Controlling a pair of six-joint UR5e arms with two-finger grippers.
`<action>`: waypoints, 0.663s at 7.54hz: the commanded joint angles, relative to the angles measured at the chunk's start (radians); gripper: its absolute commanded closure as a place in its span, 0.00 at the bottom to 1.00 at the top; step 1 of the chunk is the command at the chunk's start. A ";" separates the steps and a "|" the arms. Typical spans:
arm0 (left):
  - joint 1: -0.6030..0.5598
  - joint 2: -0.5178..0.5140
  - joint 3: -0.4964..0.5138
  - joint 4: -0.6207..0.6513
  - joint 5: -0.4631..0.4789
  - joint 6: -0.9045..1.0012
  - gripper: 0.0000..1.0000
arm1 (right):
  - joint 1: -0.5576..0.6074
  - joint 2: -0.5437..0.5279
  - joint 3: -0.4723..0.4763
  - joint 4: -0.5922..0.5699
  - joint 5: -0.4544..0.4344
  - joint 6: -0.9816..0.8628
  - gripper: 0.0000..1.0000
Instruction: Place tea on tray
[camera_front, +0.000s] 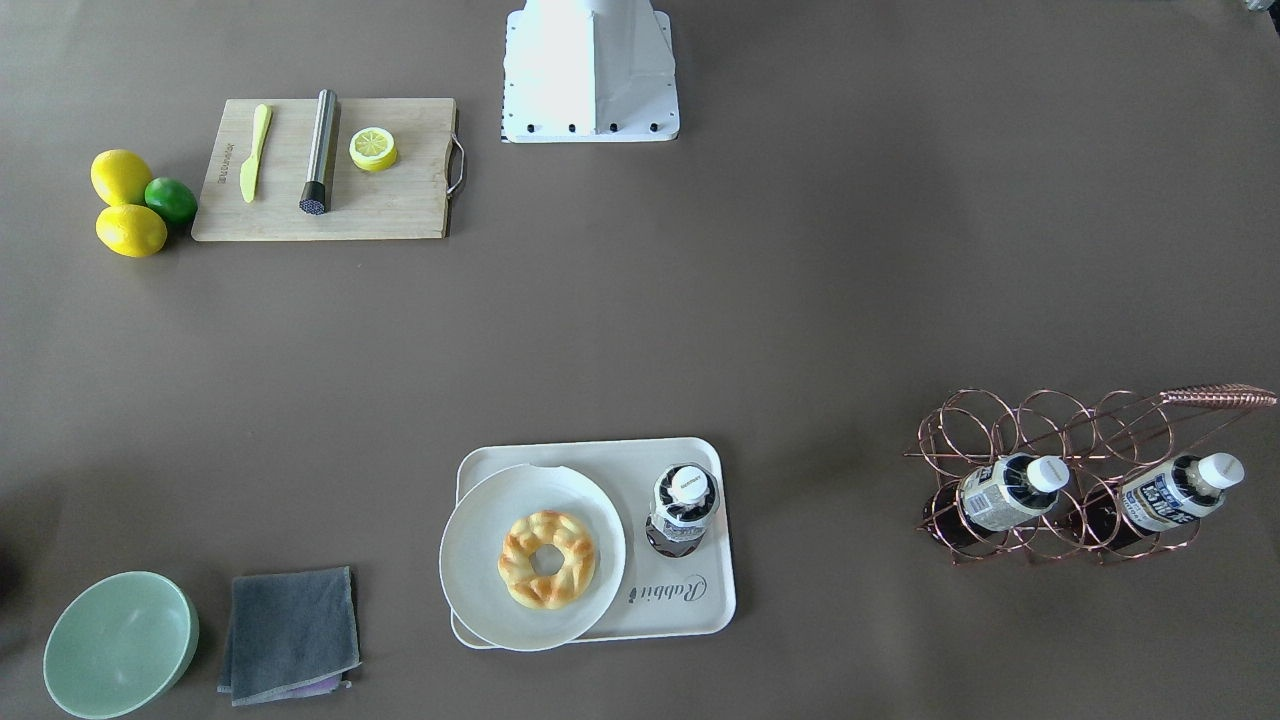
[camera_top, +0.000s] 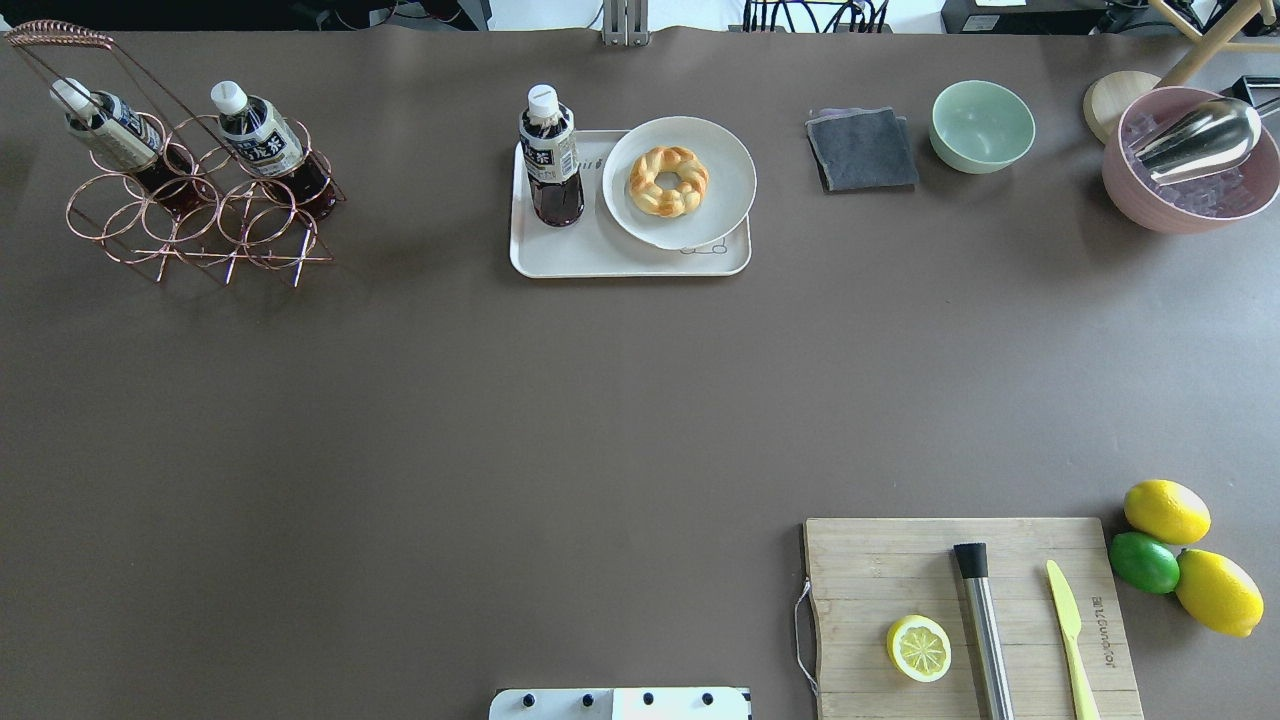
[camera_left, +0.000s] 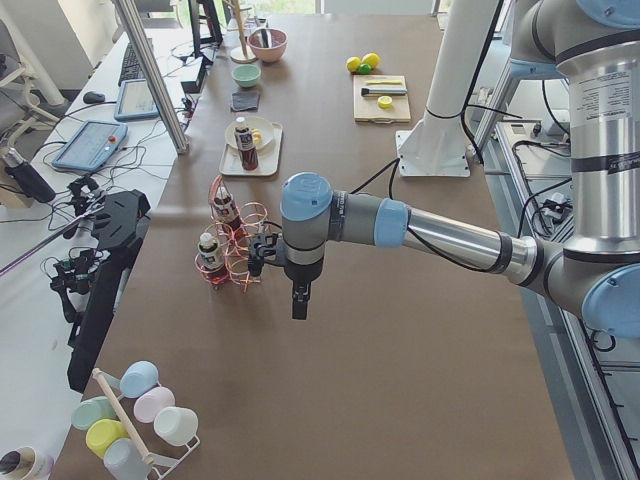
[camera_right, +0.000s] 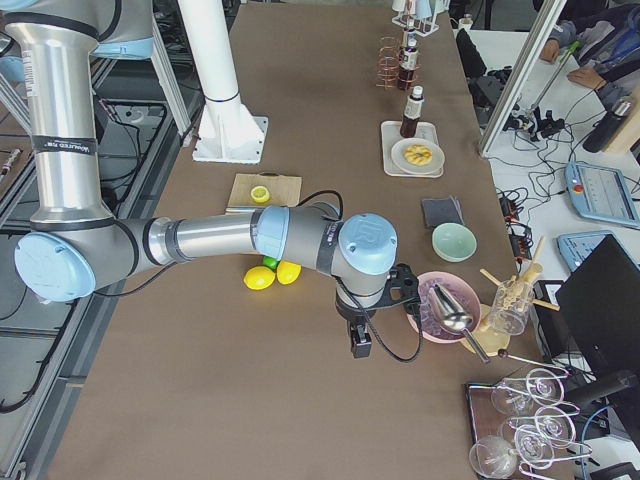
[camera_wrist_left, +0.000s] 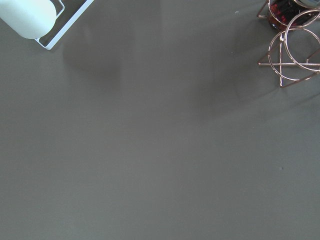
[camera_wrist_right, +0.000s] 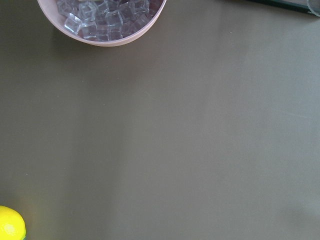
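Note:
One tea bottle (camera_front: 683, 508) stands upright on the cream tray (camera_front: 690, 605), beside a round white plate (camera_front: 480, 560) with a braided pastry; it also shows in the overhead view (camera_top: 551, 155) on the tray (camera_top: 600, 262). Two alike bottles (camera_top: 110, 125) (camera_top: 262, 135) stand in a copper wire rack (camera_top: 190, 225). My left gripper (camera_left: 298, 300) hangs above the table near the rack, away from the tray. My right gripper (camera_right: 360, 340) hangs near the pink ice bowl (camera_right: 450, 310). Both show only in the side views, so I cannot tell whether they are open or shut.
A wooden cutting board (camera_top: 970, 610) holds a lemon half, a steel muddler and a yellow knife. Two lemons and a lime (camera_top: 1145, 560) lie beside it. A green bowl (camera_top: 982, 125) and a grey cloth (camera_top: 862, 150) sit right of the tray.

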 joint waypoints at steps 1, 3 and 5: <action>-0.035 0.024 0.003 -0.034 -0.005 0.003 0.03 | 0.000 -0.037 0.029 0.015 0.001 -0.016 0.01; -0.045 0.026 -0.005 -0.041 -0.005 0.003 0.02 | -0.003 -0.045 0.034 0.013 0.001 -0.015 0.01; -0.049 0.028 0.019 -0.041 -0.005 0.003 0.02 | -0.052 -0.036 0.045 0.015 0.003 0.004 0.01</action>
